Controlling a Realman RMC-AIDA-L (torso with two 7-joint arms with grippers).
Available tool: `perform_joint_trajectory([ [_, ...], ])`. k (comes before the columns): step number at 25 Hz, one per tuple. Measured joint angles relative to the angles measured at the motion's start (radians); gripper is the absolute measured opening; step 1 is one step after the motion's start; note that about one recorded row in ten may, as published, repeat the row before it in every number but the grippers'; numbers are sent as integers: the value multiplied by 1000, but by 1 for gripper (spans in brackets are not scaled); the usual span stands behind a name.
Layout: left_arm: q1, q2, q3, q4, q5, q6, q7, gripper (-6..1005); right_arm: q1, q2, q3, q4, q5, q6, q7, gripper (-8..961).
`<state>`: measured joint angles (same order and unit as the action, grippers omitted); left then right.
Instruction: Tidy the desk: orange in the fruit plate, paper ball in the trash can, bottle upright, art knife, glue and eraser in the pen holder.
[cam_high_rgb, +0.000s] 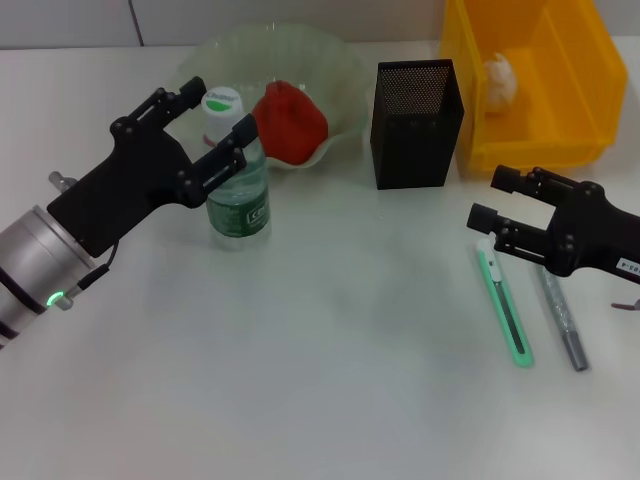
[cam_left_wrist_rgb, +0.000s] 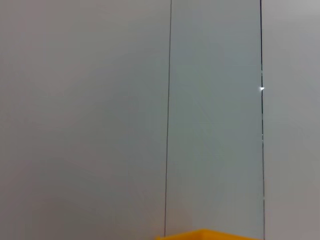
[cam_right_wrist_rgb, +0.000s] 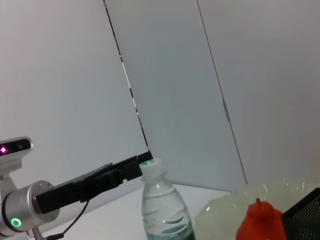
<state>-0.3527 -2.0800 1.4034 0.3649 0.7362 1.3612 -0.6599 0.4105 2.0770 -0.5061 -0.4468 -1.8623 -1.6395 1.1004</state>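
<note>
The bottle (cam_high_rgb: 238, 175) stands upright on the desk (cam_high_rgb: 300, 350) in front of the fruit plate (cam_high_rgb: 340, 70). My left gripper (cam_high_rgb: 224, 108) is open, with one finger on each side of the bottle's white cap. The orange (cam_high_rgb: 290, 120) lies in the fruit plate. The paper ball (cam_high_rgb: 500, 80) lies in the trash can (cam_high_rgb: 530, 140). My right gripper (cam_high_rgb: 488, 198) is open and empty, just above the far end of the art knife (cam_high_rgb: 505, 310). The glue (cam_high_rgb: 562, 320) lies beside the knife, to its right. The pen holder (cam_high_rgb: 415, 120) stands between plate and bin. The eraser is not in view.
The right wrist view shows the bottle (cam_right_wrist_rgb: 162, 205), my left arm's finger (cam_right_wrist_rgb: 125, 170) by its cap, the plate (cam_right_wrist_rgb: 225, 210), the orange (cam_right_wrist_rgb: 257, 222) and a corner of the pen holder (cam_right_wrist_rgb: 305, 215). The left wrist view shows wall panels and the bin's edge (cam_left_wrist_rgb: 205, 234).
</note>
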Motion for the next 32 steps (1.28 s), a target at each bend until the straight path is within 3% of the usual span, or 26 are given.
perform_joint_trajectory([
  [4,20,3,-6,-1,-26,61,-4,741,-2,0,0,5,12,-4,-3,702],
  [7,44,19,-10,3,-32,145,-43,739,-5,0,0,5,18,-7,-4,702],
  [9,63,38,-10,6,-23,199,-100,738,-8,0,2,5,19,-10,-4,701],
  [11,78,72,-8,7,11,236,-176,737,-12,-1,12,2,20,-20,-3,701],
  [12,83,99,-9,9,55,258,-233,736,-14,-3,20,1,20,-29,1,701],
  [16,87,155,-15,10,194,303,-367,734,-15,-19,42,-48,20,-77,64,701],
  [19,97,165,-26,19,268,327,-396,732,-14,-25,28,-208,7,-119,223,701],
  [20,97,165,-26,19,268,327,-396,732,-15,-26,-3,-378,-16,-158,372,701],
  [21,99,166,-28,24,285,332,-400,731,-15,-26,-3,-378,-16,-158,372,701],
  [23,100,168,-30,61,387,334,-431,748,-8,-26,-46,-568,-82,-182,560,701],
  [28,77,159,-56,111,566,320,-452,767,62,-20,-176,-966,-369,-253,947,700],
  [30,72,156,-60,114,583,319,-453,768,115,-6,-291,-1113,-559,-296,1130,700],
  [32,63,151,-72,120,610,308,-456,766,128,-3,-328,-1133,-612,-303,1182,700],
])
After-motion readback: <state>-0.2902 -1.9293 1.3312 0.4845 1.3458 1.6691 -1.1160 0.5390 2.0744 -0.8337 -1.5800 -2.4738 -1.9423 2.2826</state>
